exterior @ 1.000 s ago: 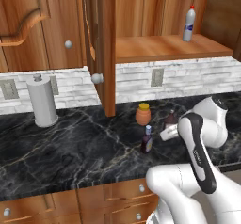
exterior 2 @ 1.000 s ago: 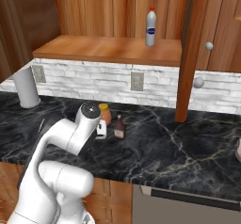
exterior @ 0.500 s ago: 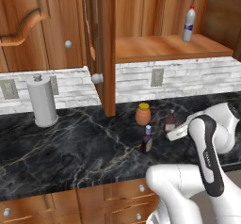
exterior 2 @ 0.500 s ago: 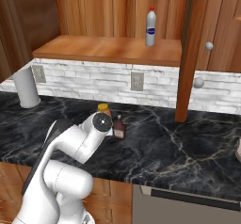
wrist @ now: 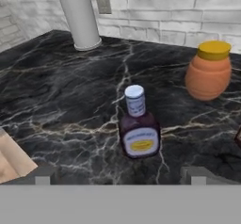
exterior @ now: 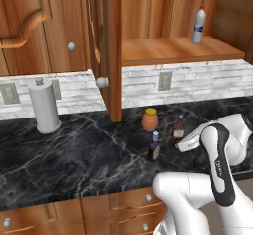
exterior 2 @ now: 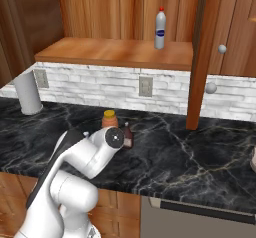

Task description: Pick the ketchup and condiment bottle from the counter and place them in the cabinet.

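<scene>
Hand view: my gripper (wrist: pixel 120 178), jaws spread wide and empty, faces the condiment bottle (wrist: pixel 139 129) upright on the counter (wrist: pixel 61 105); the ketchup (exterior: pixel 178 128) stands near the orange jar (wrist: pixel 208 70).

Left base view: behind and left of the arm, looking forward and down over the counter (exterior: pixel 74 150) to the open cabinet (exterior: pixel 168 51); right base view the same from behind and right, counter (exterior 2: pixel 200 152) and cabinet (exterior 2: pixel 110 52) shared. Hand view: low and close over the counter (wrist: pixel 61 105), facing the condiment bottle (wrist: pixel 139 126) and orange jar (wrist: pixel 208 71), both shared with the left base view (exterior: pixel 154 146) (exterior: pixel 150 120). Paper towel roll (exterior: pixel 44 105) (exterior 2: pixel 27 93) (wrist: pixel 78 13) common to all three.
</scene>
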